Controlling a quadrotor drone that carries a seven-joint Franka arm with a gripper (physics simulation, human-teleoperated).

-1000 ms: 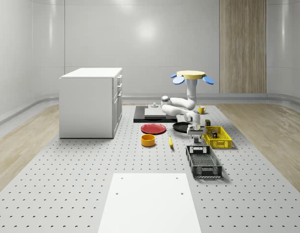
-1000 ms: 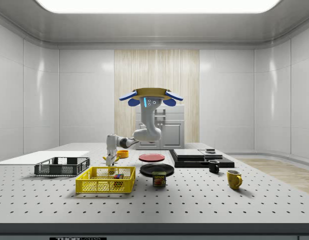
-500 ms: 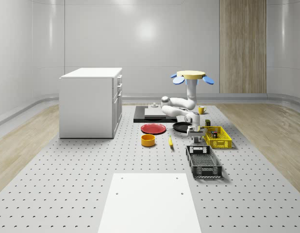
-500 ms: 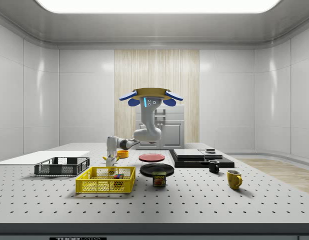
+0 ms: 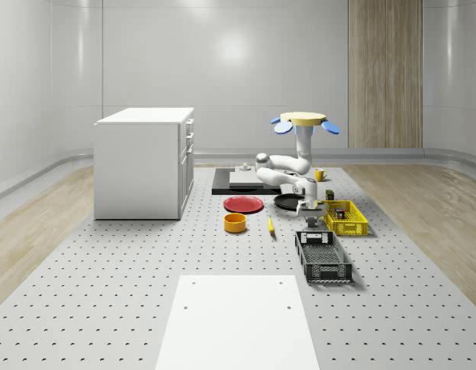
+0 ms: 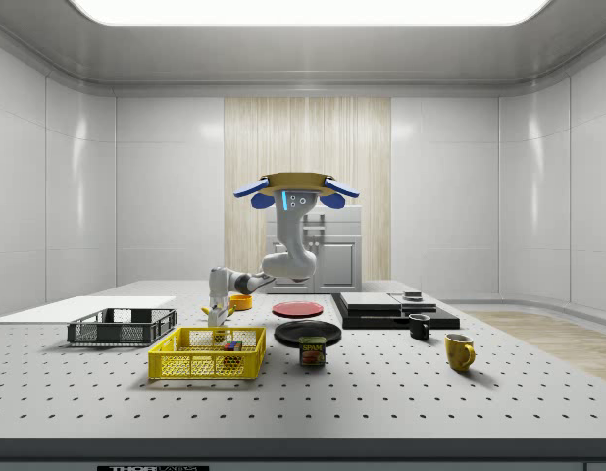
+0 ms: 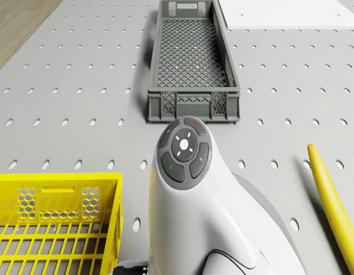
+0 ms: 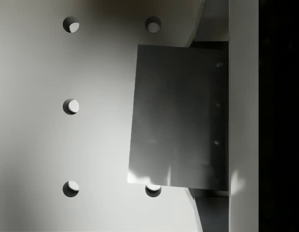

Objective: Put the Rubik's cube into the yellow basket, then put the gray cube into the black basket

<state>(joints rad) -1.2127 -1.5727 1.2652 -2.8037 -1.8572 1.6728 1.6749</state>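
The grey perforated table (image 5: 107, 293) carries a white cabinet (image 5: 144, 162), a red plate (image 5: 243, 204), an orange bowl (image 5: 235, 223), a banana (image 5: 270, 224), the black basket (image 5: 323, 257), the yellow basket (image 5: 344, 218) and a white sheet (image 5: 236, 324).

The whole-scene camera stands far off and high, facing down the length of the table (image 5: 107, 293) toward the back wall. The side camera sits low at table height, looking across it. Both take in the drone (image 5: 304, 120), the yellow basket (image 5: 344, 218) and the black basket (image 5: 323, 257). The drone camera looks steeply down past the arm (image 7: 205, 206), with the black basket at 12 o'clock and the yellow basket at 8 o'clock. The wrist camera hangs very close over the gray cube (image 8: 178, 116).
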